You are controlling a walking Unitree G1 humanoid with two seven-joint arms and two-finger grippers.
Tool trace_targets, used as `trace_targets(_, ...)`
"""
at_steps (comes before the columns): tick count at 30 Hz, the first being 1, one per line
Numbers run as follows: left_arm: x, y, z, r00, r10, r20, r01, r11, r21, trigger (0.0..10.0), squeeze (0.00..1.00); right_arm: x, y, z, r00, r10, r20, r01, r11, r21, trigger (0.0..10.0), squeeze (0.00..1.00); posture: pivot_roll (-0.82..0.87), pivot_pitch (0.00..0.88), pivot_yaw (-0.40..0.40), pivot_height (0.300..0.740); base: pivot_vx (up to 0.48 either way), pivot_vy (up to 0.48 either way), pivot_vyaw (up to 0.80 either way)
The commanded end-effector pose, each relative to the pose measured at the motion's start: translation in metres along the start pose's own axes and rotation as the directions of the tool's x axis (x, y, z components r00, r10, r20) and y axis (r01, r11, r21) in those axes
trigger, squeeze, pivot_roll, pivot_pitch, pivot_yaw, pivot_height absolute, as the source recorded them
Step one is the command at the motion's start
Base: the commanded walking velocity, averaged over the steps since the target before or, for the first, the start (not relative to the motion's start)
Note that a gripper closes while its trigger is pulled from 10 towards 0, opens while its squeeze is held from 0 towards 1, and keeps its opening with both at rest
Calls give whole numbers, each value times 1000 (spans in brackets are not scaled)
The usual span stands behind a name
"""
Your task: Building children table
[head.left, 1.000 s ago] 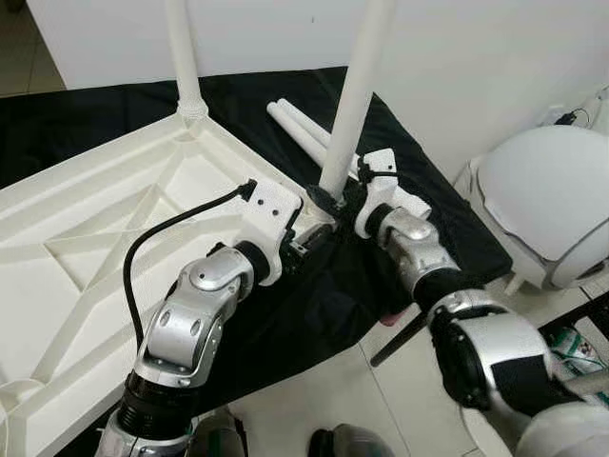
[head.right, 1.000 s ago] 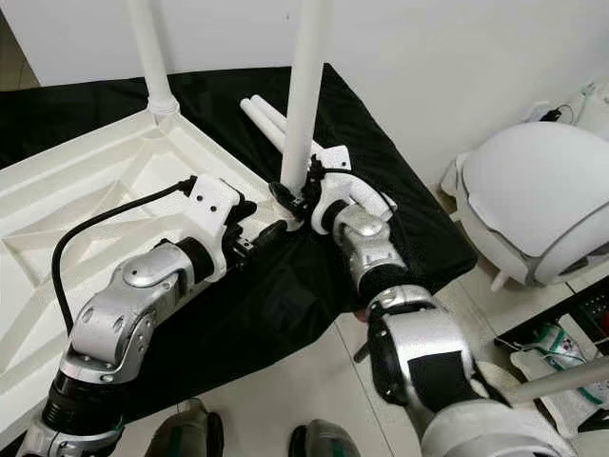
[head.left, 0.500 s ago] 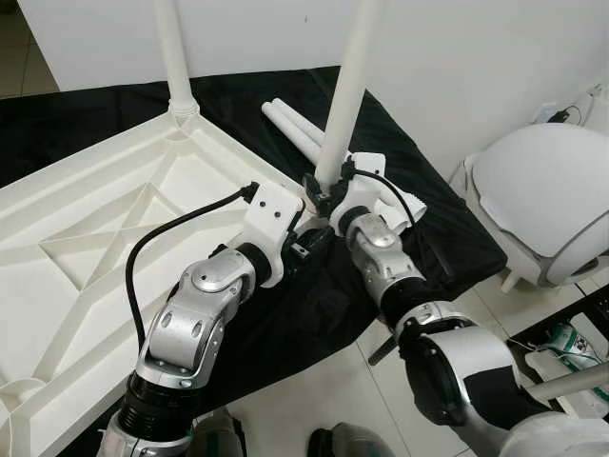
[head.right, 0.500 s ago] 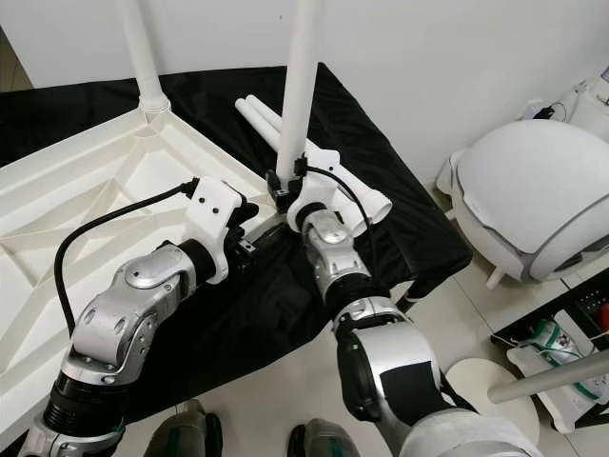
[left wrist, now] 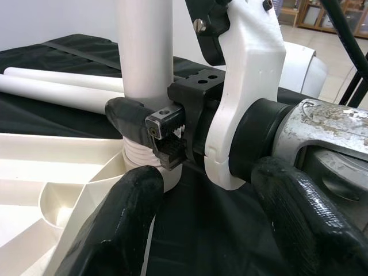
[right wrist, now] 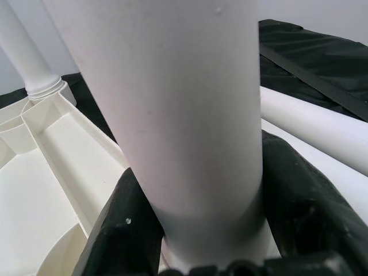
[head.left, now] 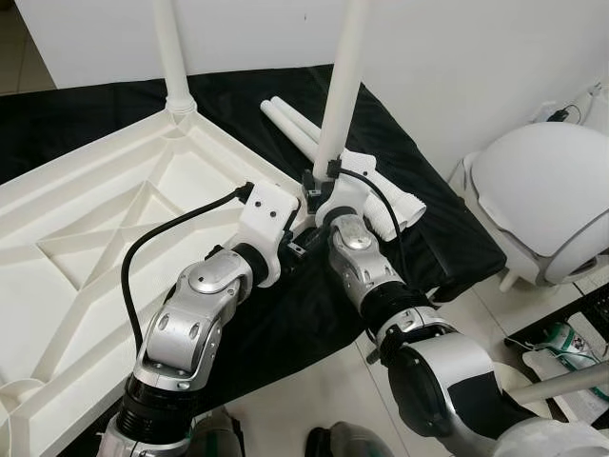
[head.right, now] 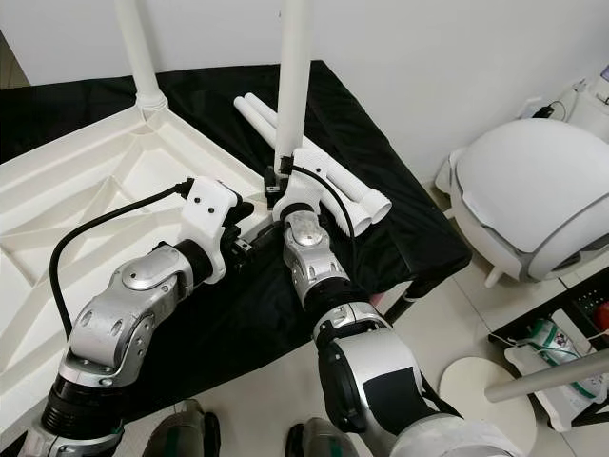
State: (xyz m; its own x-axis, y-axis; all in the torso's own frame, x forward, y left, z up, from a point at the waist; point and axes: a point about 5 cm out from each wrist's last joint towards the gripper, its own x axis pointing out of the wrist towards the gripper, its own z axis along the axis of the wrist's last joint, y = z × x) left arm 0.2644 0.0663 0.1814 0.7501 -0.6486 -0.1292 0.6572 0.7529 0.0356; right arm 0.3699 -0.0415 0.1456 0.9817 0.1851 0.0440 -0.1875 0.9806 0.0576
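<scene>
A white children's table top (head.left: 105, 238) lies upside down on a black cloth (head.left: 419, 219). One white leg (head.left: 169, 57) stands in its far corner. A second leg (head.left: 341, 90) stands upright at the near right corner, and my right gripper (head.left: 319, 186) is shut on it just above its threaded base. In the right wrist view both black fingers (right wrist: 305, 195) clamp that leg (right wrist: 167, 103). My left gripper (left wrist: 201, 230) is open just below that corner, its fingers (left wrist: 115, 224) wide apart and facing the right wrist. Two loose legs (head.left: 290, 122) lie on the cloth behind.
A white domed appliance (head.left: 547, 200) stands on the tiled floor at the right, with cluttered items (head.left: 571, 347) beside it. A round white base on a pole (head.right: 481, 386) is on the floor near my right side. A white wall runs behind.
My right forearm has swung left toward the left arm while the gripper stayed shut on the leg, turning about it. The left arm has held still.
</scene>
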Motion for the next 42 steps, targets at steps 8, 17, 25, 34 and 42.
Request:
trace_targets(8, 1, -1, -3, 999, 30, -9, -30, 1000, -5, 10000, 0, -8, -6, -3, 999, -7, 36, 6, 1000, 28, 10000, 1000, 23, 5, -83, 740, 0, 0, 0)
trace_targets(17, 4, 0, -2, 1000, 26, -9, -26, 1000, 10, 10000, 0, -20, -31, -6, 997, -13, 72, 12, 1000, 7, 10000, 8, 5, 2, -71, 740, 0, 0, 0)
trace_targets(25, 7, 9, -1, 999, 46, -1, -46, 999, 24, 10000, 0, -45, -46, -18, 995, 60, 85, -56, 998, -42, 10000, 0, -14, 7, -54, 740, 0, 0, 0)
trace_targets(34, 11, 22, 1, 992, 126, 30, -126, 992, -7, 10000, 0, -54, -54, -16, 993, 62, 105, -58, 998, -39, 10000, 0, -33, 17, -33, 740, 0, 0, 0)
trace_targets(42, -4, 61, -15, 862, 488, 137, -472, 872, -131, 10000, 0, -69, -71, -19, 993, 34, 111, -24, 996, -91, 10000, 0, -32, 0, -15, 740, 0, 0, 0)
